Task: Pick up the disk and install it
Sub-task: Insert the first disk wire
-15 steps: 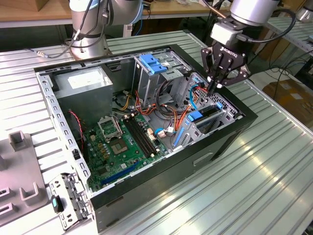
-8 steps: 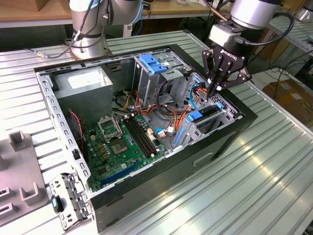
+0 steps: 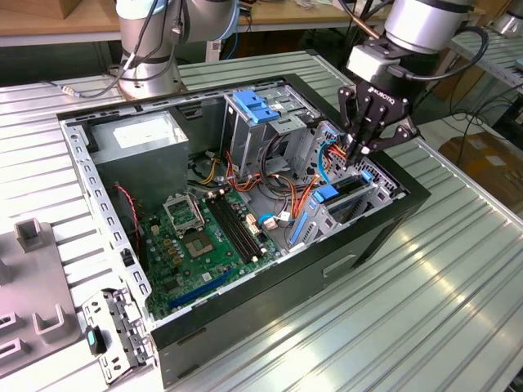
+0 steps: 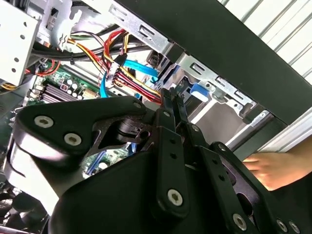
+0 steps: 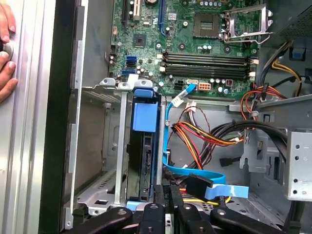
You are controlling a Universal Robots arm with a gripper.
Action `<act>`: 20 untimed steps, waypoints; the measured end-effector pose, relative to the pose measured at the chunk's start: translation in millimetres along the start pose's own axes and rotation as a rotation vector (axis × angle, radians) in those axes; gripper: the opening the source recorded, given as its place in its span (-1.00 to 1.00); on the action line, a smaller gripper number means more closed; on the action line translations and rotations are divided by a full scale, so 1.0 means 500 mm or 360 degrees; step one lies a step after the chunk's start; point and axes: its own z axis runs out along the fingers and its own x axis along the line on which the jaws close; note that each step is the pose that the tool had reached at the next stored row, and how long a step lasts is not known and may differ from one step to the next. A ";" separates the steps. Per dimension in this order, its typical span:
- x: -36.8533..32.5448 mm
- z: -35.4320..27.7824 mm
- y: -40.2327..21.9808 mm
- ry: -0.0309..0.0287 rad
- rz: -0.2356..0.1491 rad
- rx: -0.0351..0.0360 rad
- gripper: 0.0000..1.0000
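Black two-fingered gripper closed narrow on something thin at the dark-edged metal disk with blue plastic carrier end, seated edgewise in grey steel drive cage.

You see the disk standing on edge in its metal bay, motherboard at twelve o'clock (a hand at ten o'clock).

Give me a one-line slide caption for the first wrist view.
The gripper, fingers closed on something thin, sits over the disk standing on edge in its metal bay, beside the motherboard.
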 end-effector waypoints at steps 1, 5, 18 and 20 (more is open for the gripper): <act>0.000 0.002 0.000 -0.00011 0.0030 -0.0002 -0.67; 0.011 0.005 0.001 -0.00019 0.0054 -0.0003 -0.67; 0.029 0.017 0.012 -0.00022 0.0056 -0.0001 -0.67; 0.030 0.018 0.012 -0.00015 0.0047 0.0000 -0.67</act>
